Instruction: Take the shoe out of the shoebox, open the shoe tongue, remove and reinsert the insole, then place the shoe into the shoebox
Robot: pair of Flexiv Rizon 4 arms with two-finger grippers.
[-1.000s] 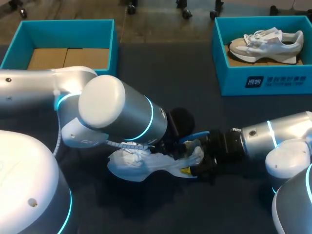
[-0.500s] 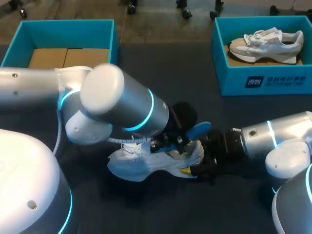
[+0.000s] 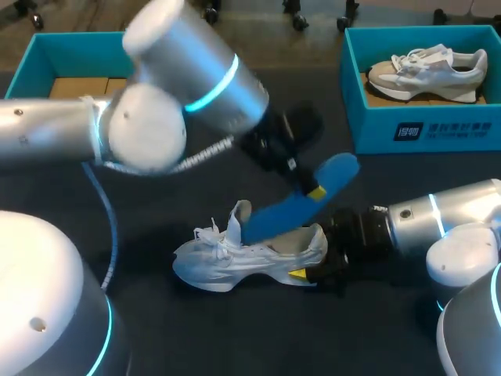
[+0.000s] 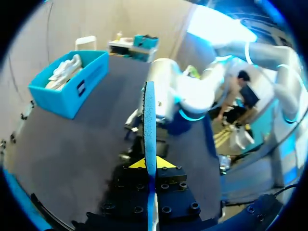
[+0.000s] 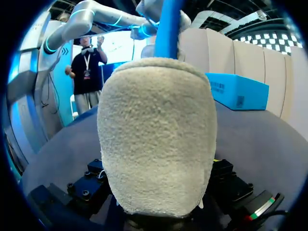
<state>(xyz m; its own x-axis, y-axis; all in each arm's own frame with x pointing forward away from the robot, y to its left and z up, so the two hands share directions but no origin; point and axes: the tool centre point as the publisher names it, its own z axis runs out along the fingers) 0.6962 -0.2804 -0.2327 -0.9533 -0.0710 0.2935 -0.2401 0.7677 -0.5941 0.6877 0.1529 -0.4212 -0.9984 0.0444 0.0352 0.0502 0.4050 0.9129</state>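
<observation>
White lace-up fabric sneaker [image 3: 250, 262] upright on its sole on dark worktop [image 3: 235, 337], toe toward left arm's side, fuzzy pale heel [image 5: 156, 139] toward right arm. Tongue [image 3: 239, 215] raised.

Flat blue foam insole [image 3: 293, 204] tilted, low end at the sneaker's opening just behind the tongue, high end in the air. Clamped edgewise between jaws of left gripper [image 4: 147, 163].

Teal open cardboard shoebox [image 3: 70, 55] far left, brown bottom showing.

Second teal shoebox [image 3: 423, 129] far right, holding a grey-white sneaker [image 3: 427, 70] on its sole.
</observation>
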